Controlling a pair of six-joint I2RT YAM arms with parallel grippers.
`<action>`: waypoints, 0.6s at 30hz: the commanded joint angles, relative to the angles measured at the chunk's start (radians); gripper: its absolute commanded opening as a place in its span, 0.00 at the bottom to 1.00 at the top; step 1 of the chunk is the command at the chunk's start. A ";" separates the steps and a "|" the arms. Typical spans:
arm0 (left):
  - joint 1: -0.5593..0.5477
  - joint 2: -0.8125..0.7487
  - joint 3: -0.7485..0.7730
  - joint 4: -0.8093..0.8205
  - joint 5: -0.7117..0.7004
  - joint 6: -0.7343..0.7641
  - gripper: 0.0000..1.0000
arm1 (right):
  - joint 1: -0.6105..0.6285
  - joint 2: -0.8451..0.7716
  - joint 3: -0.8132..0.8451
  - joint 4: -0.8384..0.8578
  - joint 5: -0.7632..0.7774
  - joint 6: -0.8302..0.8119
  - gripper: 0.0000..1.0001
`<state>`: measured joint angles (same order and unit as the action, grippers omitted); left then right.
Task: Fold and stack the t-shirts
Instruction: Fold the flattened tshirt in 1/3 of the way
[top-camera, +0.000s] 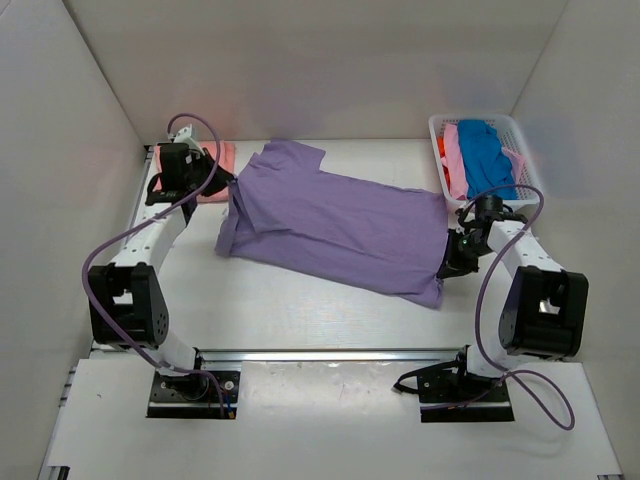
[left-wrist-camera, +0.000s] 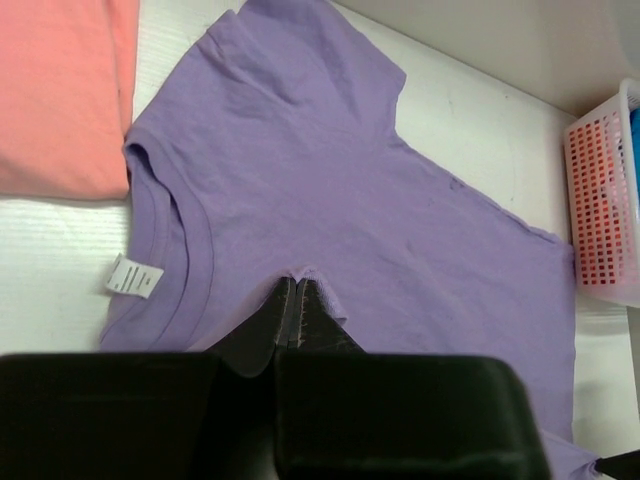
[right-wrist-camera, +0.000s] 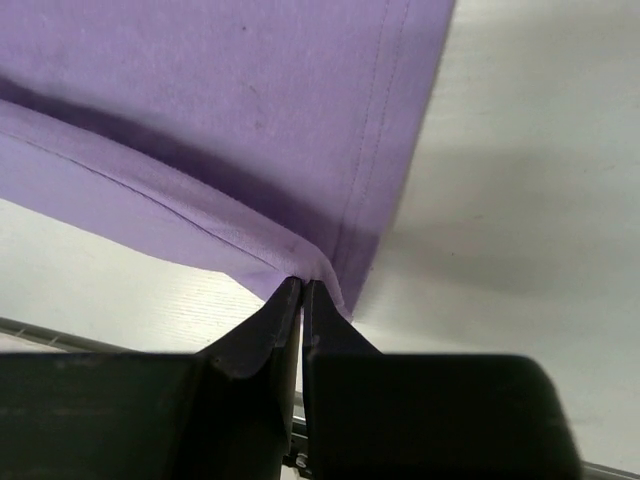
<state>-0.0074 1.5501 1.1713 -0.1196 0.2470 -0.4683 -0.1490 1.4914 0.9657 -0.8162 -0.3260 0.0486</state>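
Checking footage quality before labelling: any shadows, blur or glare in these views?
Top external: soft even light, lavender t-shirt sharp, no glare. Left wrist: the left gripper is an underexposed black mass. Right wrist: the pinched fold throws shadow on the cloth and table.

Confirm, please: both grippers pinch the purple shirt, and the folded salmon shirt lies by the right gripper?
No. The top external view shows the salmon shirt by the left gripper, not the right gripper; both do pinch the purple shirt.
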 joint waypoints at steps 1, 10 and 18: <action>0.006 0.022 0.067 0.041 0.008 -0.015 0.00 | -0.015 0.026 0.044 0.037 0.015 -0.004 0.00; 0.006 0.125 0.137 0.162 0.031 -0.064 0.66 | 0.023 0.067 0.125 0.120 0.129 0.040 0.24; 0.004 -0.044 -0.014 -0.060 -0.047 0.031 0.98 | 0.005 -0.085 0.026 0.059 0.148 0.117 0.44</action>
<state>-0.0074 1.6455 1.2411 -0.0696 0.2428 -0.4965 -0.1230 1.4792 1.0435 -0.7273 -0.1768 0.1200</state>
